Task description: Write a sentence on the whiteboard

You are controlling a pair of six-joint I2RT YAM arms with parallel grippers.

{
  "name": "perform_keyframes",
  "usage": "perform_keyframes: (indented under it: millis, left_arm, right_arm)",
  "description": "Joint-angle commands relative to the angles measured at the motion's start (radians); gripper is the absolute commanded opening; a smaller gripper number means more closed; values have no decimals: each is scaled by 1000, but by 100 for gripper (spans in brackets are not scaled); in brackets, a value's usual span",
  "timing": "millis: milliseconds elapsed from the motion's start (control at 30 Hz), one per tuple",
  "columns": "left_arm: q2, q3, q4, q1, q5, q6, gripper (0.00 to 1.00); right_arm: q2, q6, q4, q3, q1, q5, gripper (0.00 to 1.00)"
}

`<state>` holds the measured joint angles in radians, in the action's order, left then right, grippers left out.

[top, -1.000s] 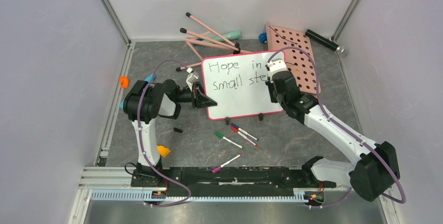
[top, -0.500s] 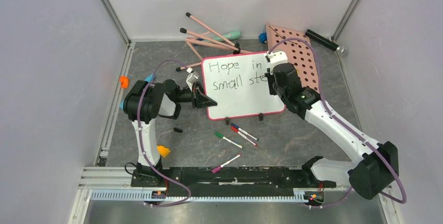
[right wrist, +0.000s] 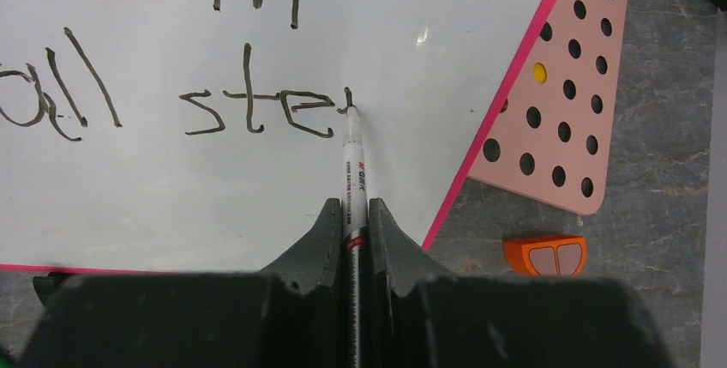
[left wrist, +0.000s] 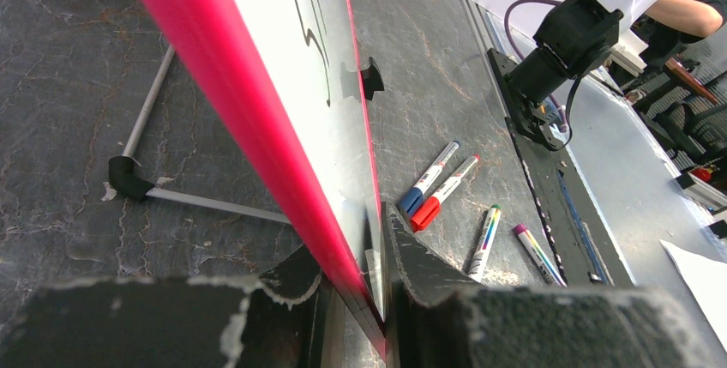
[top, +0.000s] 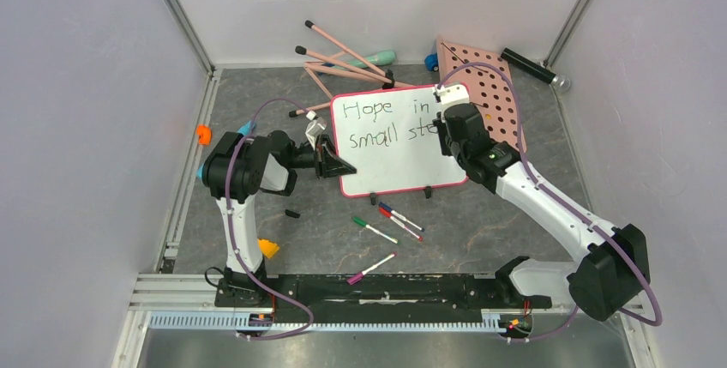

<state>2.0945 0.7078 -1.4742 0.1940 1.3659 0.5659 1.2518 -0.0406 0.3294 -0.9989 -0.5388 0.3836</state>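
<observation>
Left jaws: nearly closed, pinching the pink-red rim of the whiteboard [left wrist: 257, 119], with one finger on each face. The rim runs straight ahead from between them.
Reason for that clamp: probably to stop the board sliding or rocking on the counter [left wrist: 429, 68] while the pen presses on it.
Right jaws: fully closed on a black marker [right wrist: 354, 171]. Its barrel is trapped between the fingers and its front half reaches out ahead.
Reason for that grip: holding the barrel in line with the fingers likely leaves the tip in the wrist camera's sight and lets the wrist steer each stroke.
Marker tip: touching the white face straight ahead of the right jaws, just past the last letter, where a short stroke begins.
Sentence [right wrist: 257, 115]: sits ahead and left of the right jaws and reads "Hope in" above "small ste", so the last word looks unfinished.
Step in hand: apparently starting the next letter.
Pink holed panel [right wrist: 557, 128]: ahead and right of the right jaws, against the board's rim and clear of the writing.
Spare markers [left wrist: 441, 184]: lying on the counter ahead and right of the left jaws, well apart from both grips.
Risk: little white space remains before the right rim, so the last letters may crowd.
</observation>
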Motion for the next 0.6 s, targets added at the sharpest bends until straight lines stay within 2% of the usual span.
perform_keyframes:
  millis: [0,400,567]
  left_arm:
    - [14,8,-83,10,56,-85,16]
    - [13,8,-83,10,58,-85,16]
    - [13,8,-83,10,57,-86,16]
  right_arm:
    - [-3,5,-54,-46,7,59,0]
    - [-23,10,-21,-14,11,92,0]
    - [-31,16,-8,-1,11,54,0]
